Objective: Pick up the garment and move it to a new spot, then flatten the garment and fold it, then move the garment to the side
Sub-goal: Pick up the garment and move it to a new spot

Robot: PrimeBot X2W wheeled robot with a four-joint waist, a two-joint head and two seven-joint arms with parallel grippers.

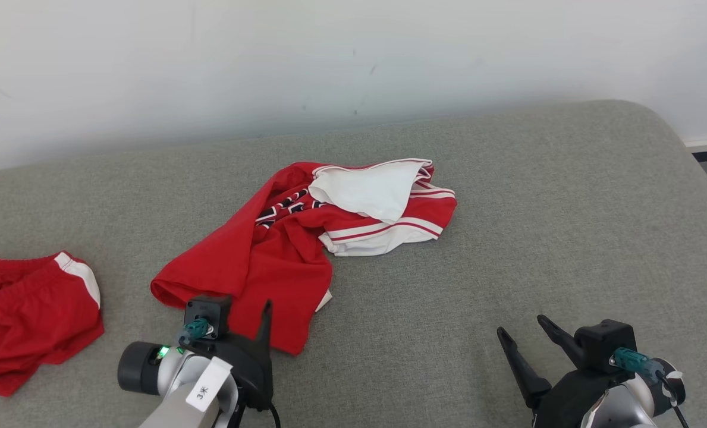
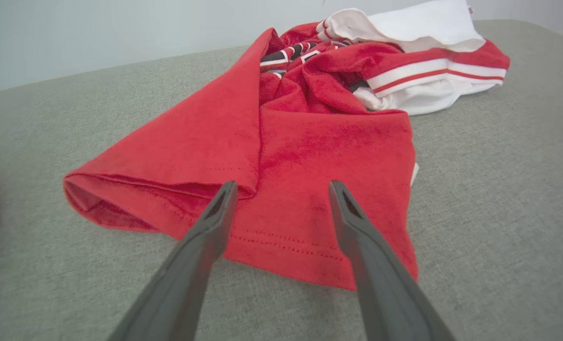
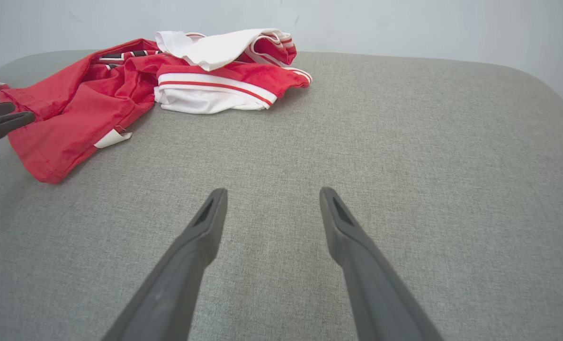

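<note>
The white tag (image 1: 209,383) on the left forearm (image 1: 172,413) reads "3" and perhaps a star. The garment (image 1: 294,238), red and white, lies crumpled at the middle of the grey cushion (image 1: 567,208). Its black lettering (image 1: 285,205) is folded in and unreadable. The left gripper (image 2: 283,185), spread wide and holding nothing, is at the garment's near hem. The right gripper (image 1: 521,324), equally wide, is over the cushion's near right. Another red cloth (image 1: 26,315) lies at the cushion's left.

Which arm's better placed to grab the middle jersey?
Left. The left gripper is open, fingertips at the near hem of the red jersey; the right gripper, also open, sits over grey cushion, apart from it.
</note>
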